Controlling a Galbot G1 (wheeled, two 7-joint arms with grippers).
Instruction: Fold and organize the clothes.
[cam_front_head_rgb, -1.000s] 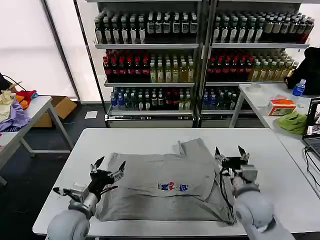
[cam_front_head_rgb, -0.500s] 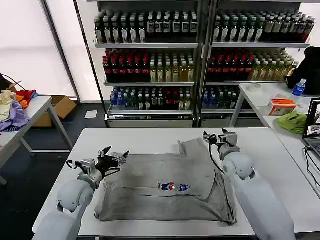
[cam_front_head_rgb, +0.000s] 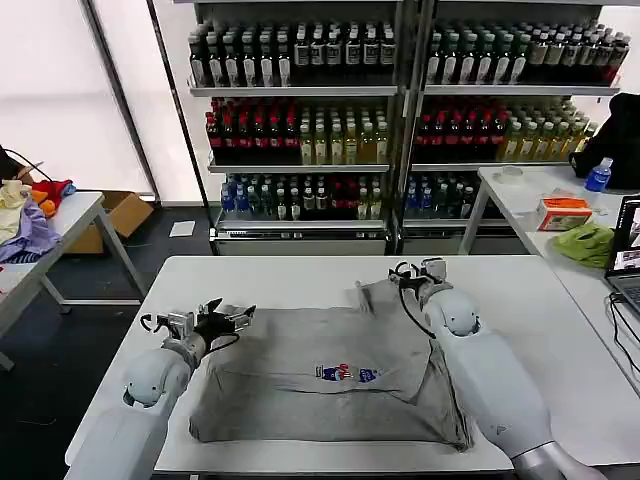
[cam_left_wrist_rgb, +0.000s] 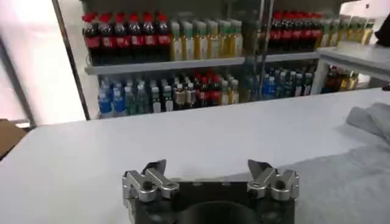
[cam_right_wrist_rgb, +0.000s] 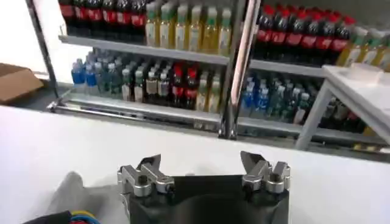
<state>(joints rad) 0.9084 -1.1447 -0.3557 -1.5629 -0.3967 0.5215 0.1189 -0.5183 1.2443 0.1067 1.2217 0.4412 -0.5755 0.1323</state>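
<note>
shirt (cam_front_head_rgb: 330, 375) is lying spread and partly folded on the white table (cam_front_head_rgb: 270, 272), looking light, soft and floppy, likely sagging unless pinched at an edge or corner. left gripper (cam_front_head_rgb: 228, 316) is hovering spread at the shirt's left edge; right gripper (cam_front_head_rgb: 408, 274) is hovering spread by its far right corner, holding nothing.

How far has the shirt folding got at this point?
Partly done: the grey shirt lies on the white table with one side already folded over its middle. In hand: nothing, but the left gripper and right gripper, both open, sit at its far corners. Left: further folds and tidying.
</note>
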